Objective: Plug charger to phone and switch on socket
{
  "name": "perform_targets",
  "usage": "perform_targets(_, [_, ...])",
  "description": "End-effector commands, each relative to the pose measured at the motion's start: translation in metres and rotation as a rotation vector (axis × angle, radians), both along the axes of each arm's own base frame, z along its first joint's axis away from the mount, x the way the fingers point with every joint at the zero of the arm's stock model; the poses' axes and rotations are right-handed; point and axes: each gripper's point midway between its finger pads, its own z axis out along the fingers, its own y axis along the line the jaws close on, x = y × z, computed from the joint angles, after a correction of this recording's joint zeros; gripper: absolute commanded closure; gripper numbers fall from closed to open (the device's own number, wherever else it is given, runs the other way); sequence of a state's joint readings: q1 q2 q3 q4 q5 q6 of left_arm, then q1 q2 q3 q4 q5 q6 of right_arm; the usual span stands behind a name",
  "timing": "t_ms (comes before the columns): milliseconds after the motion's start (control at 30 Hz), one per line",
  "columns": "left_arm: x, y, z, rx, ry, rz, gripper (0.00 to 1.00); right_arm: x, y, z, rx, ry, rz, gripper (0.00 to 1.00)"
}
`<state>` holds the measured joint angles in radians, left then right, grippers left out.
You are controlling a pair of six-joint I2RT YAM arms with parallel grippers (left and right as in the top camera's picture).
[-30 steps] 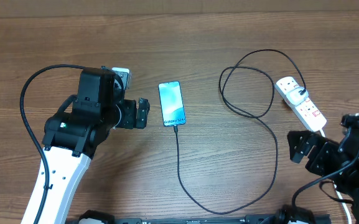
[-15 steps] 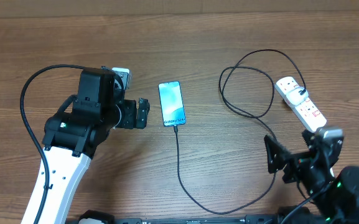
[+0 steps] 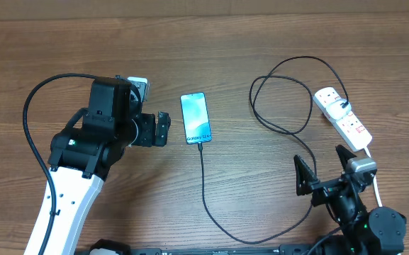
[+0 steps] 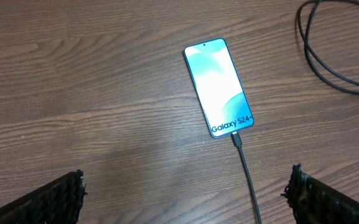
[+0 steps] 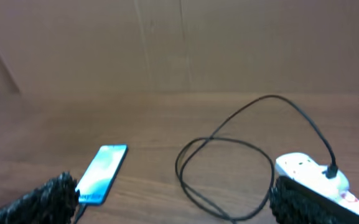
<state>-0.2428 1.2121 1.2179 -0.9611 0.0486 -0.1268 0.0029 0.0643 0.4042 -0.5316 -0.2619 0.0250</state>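
The phone screen is blue-cyan, rim black. The charger cable is black, the socket white with red switches, the desk brown woodgrain.

Overhead, light falls evenly and softly on the table; shadows under the arms are faint and blurred at their edges; the phone screen, near centre, glows as the brightest patch. The left wrist view is sharp, with a pale sheen on the wood toward 7 o'clock; the right wrist view is dimmer, brownish and soft throughout, the socket at 4 o'clock smeared.
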Motion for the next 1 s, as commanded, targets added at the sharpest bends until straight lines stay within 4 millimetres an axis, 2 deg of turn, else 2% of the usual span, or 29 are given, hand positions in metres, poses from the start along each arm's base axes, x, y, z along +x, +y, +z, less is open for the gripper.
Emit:
perform_targets(0, [0.0, -0.003, -0.001, 0.006, 0.001, -0.023, 0.0, 0.003, 0.001, -0.003, -0.008, -0.057, 0.004, 0.0])
perform_targets(200, [0.0, -0.003, -0.001, 0.006, 0.001, -0.023, 0.01, 0.012, 0.0, -0.006, -0.008, -0.118, 0.0, 0.0])
perform_targets(467, [0.0, -0.003, -0.001, 0.006, 0.001, -0.023, 0.0, 0.02, 0.001, 0.001, -0.008, -0.227, 0.0, 0.0])
perform_targets(800, [0.0, -0.003, -0.001, 0.006, 0.001, -0.023, 0.01, 0.025, 0.006, -0.002, -0.144, -0.333, 0.02, 0.0])
perform_targets(967, [0.0, -0.003, -0.001, 0.006, 0.001, -0.023, 0.01, 0.028, 0.003, -0.006, -0.144, -0.364, -0.004, 0.0])
